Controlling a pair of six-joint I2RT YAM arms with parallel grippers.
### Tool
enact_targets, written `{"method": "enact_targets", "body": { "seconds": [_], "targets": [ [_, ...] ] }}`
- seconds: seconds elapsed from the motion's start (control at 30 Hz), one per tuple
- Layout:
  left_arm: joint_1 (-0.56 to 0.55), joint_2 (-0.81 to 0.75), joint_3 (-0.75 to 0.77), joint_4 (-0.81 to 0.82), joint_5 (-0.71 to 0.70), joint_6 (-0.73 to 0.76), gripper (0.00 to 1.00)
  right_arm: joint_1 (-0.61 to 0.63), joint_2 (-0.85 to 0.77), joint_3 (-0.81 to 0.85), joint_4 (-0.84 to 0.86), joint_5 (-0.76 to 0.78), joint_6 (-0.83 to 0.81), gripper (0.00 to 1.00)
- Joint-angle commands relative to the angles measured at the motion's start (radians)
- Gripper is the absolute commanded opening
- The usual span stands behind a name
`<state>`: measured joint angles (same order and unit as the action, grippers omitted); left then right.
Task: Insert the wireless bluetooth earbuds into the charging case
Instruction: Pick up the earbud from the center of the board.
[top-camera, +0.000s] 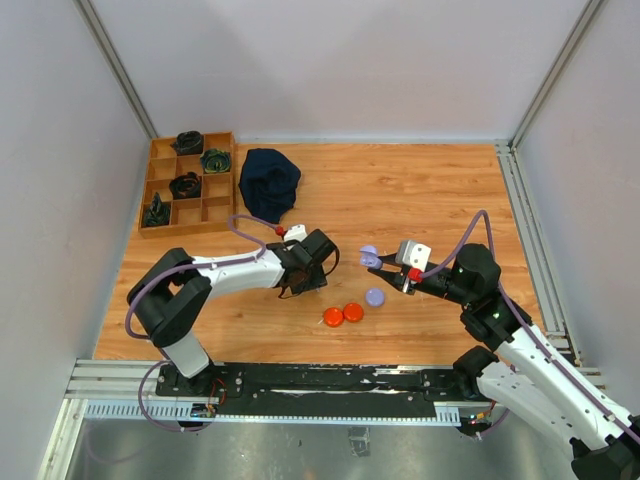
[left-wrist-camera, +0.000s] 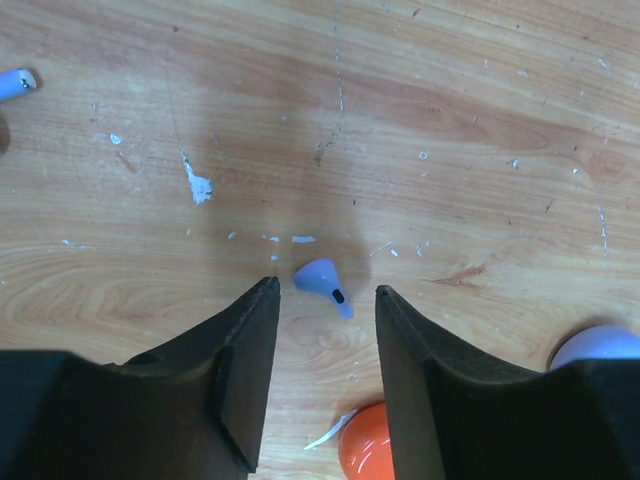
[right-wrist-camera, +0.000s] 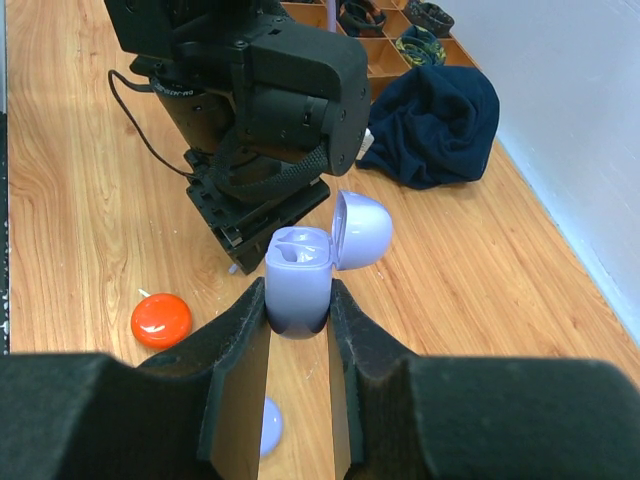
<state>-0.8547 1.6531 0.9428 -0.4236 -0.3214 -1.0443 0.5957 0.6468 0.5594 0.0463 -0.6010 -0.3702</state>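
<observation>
Top view: the left hand (top-camera: 298, 284) sits low over the wooden desk (top-camera: 430, 190), its fingers too dark to read from here. Two orange discs (top-camera: 342, 315) lie near it on the arm-base side, w/ a lavender disc (top-camera: 375, 297) just beside them. The right hand (top-camera: 380, 262) faces the left one, apart from it, pinching a lavender charging case (top-camera: 367, 256). A dark blue cloth (top-camera: 270, 183) and a wooden compartment tray (top-camera: 190, 185) lie beyond the left hand, toward the far wall. Left wrist view: fingers spread, tips down near the wood. A lavender earbud (left-wrist-camera: 322, 278) lies flat on the desk right between the tips, w/ a strip of bare wood on each side, so touching neither. An orange disc shows behind the tips; a small lavender bit (left-wrist-camera: 15, 82) lies well ahead at the frame's edge, can't tell what it is. Right wrist view: fingers pressed on the lower body of the case. The case is upright, lid (right-wrist-camera: 362, 228) hinged open to one side, w/ a pale insert showing in the top. The left arm's black hand is just beyond it.
</observation>
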Motion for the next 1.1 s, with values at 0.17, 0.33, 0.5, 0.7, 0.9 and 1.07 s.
{"method": "enact_targets", "body": {
  "seconds": [0.17, 0.33, 0.5, 0.7, 0.9, 1.07],
  "targets": [
    [-0.018, 0.055, 0.06, -0.052, -0.055, 0.009, 0.38, 0.009, -0.018, -0.011, 0.022, -0.001, 0.006, 0.05],
    [-0.029, 0.076, 0.074, -0.069, -0.059, 0.019, 0.37, 0.01, -0.021, -0.01, 0.021, -0.002, 0.008, 0.05],
    [-0.029, 0.1, 0.088, -0.089, -0.072, 0.039, 0.37, 0.009, -0.025, -0.01, 0.022, -0.003, 0.01, 0.05],
    [-0.029, 0.137, 0.119, -0.117, -0.07, 0.086, 0.34, 0.01, -0.028, -0.009, 0.025, -0.006, 0.011, 0.05],
    [-0.029, 0.153, 0.12, -0.126, -0.063, 0.104, 0.29, 0.009, -0.031, -0.011, 0.027, -0.008, 0.01, 0.05],
    [-0.029, 0.162, 0.122, -0.126, -0.059, 0.114, 0.22, 0.009, -0.031, -0.01, 0.028, -0.012, 0.012, 0.05]
  ]
}}
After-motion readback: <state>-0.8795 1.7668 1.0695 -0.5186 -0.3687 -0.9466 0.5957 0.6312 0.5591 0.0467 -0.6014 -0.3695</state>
